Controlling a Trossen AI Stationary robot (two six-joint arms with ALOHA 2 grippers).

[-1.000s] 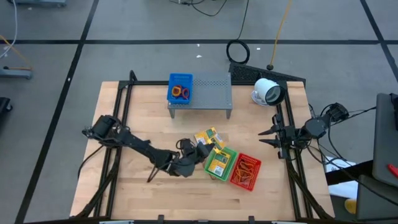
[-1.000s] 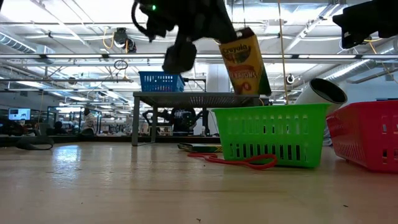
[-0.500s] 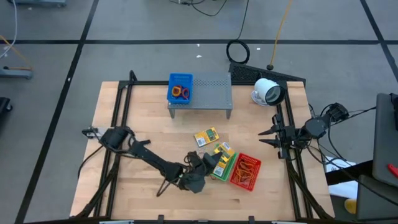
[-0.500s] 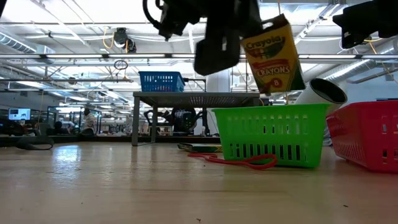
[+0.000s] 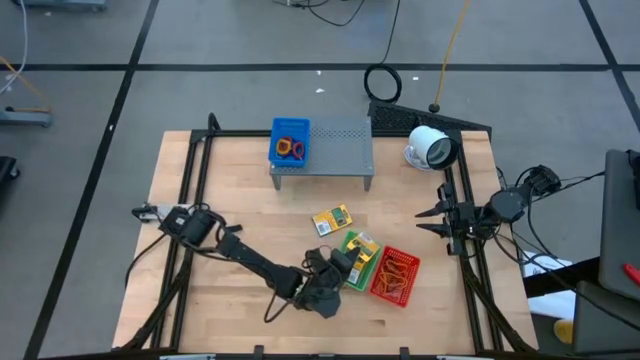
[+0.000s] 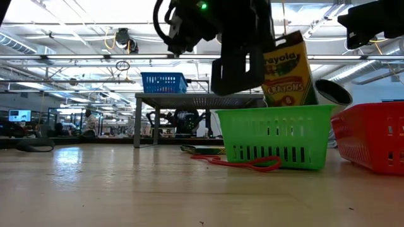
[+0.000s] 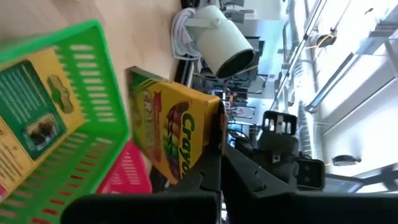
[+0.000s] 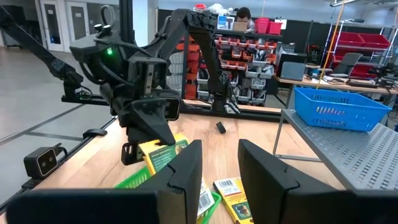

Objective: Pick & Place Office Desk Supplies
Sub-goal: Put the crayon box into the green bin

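Carried rightward since a second ago, the crayon box (image 6: 287, 72) hangs tilted over the green basket (image 6: 278, 135), clamped in the left gripper (image 5: 338, 272), and could catch the rim, while the right gripper (image 5: 428, 220) waits part-open at the right edge.

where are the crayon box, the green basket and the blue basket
crayon box (image 6: 287, 75), low view, on its yellow front face
green basket (image 6: 278, 135), low view, on its slotted front wall
blue basket (image 5: 290, 131), high view, on its far rim
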